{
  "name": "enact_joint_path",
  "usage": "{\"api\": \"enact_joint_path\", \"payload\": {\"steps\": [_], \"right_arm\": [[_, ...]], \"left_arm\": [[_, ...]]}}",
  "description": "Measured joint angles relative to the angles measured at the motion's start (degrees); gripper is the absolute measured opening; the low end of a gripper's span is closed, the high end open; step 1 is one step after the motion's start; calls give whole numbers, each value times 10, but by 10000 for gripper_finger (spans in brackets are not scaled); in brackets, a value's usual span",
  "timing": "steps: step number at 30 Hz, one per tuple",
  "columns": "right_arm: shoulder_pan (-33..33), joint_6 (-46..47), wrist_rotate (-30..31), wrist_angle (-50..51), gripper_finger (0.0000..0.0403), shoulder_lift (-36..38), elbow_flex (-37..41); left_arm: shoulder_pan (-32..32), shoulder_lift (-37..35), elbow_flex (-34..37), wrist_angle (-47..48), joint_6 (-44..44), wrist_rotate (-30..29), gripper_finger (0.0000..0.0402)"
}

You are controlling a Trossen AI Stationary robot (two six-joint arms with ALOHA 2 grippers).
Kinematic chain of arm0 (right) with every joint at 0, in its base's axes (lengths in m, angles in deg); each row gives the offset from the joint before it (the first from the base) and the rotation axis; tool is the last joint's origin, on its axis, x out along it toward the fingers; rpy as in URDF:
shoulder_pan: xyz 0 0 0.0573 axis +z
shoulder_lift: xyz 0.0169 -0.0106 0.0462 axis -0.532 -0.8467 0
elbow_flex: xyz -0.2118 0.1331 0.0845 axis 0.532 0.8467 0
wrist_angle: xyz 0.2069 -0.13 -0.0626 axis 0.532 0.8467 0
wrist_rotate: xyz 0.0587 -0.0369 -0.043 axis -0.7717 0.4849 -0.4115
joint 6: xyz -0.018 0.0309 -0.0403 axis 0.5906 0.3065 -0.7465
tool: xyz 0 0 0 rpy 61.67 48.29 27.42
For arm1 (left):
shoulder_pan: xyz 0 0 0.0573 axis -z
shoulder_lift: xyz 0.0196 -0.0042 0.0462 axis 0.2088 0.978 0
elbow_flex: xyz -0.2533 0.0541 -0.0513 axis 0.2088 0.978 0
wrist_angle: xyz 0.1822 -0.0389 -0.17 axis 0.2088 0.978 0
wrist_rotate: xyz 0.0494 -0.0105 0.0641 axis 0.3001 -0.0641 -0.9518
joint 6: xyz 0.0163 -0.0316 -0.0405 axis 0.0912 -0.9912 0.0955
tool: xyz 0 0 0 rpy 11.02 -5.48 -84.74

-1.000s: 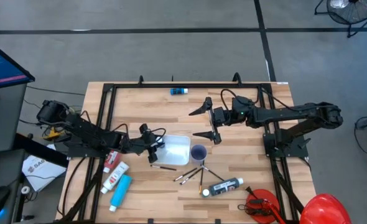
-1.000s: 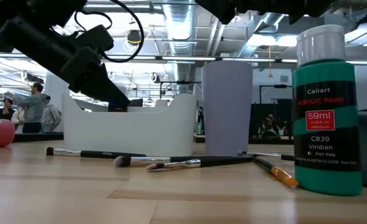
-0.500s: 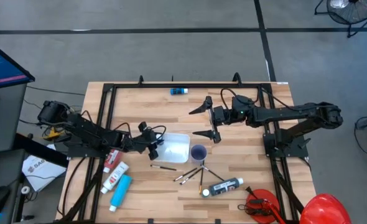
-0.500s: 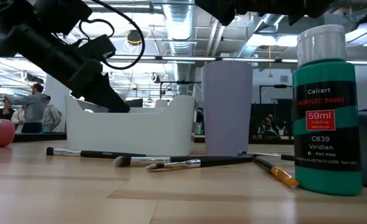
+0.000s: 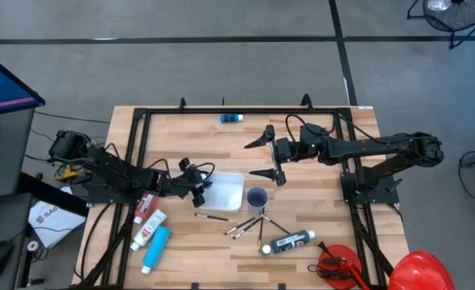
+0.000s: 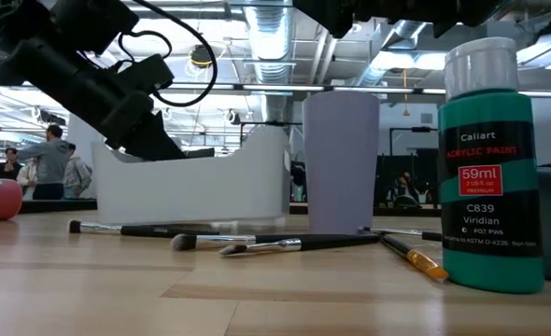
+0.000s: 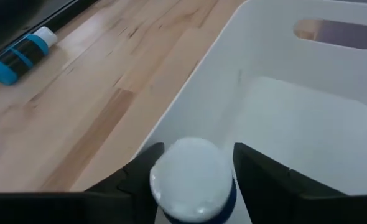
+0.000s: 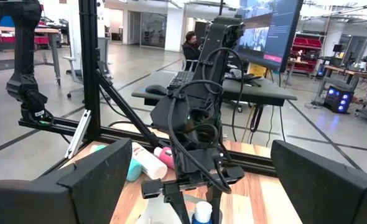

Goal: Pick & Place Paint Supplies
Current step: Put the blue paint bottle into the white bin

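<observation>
Low view, foreground right: green bottle (image 6: 492,159), smooth plastic, white cap, red label. Thin brushes (image 6: 257,244) lie flat on the wood table (image 6: 89,289). Behind, left: white bin (image 6: 196,187), matte. Left gripper (image 7: 190,180) is loosened around a white-capped bottle (image 7: 191,178), body hidden, at the bin's rim. Right gripper (image 5: 266,157) spread wide, upper centre.

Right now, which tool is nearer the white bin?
Left. The left tool is at the white bin's rim, loosened around a white-capped bottle. The right tool hangs apart, farther back, open.
</observation>
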Motion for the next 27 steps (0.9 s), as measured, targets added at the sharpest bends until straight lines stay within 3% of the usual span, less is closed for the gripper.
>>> {"api": "enact_joint_path", "payload": {"steps": [27], "right_arm": [[0, -1, 0, 2, 377, 0, 0]], "left_arm": [[0, -2, 0, -16, 4, 0, 223]]}}
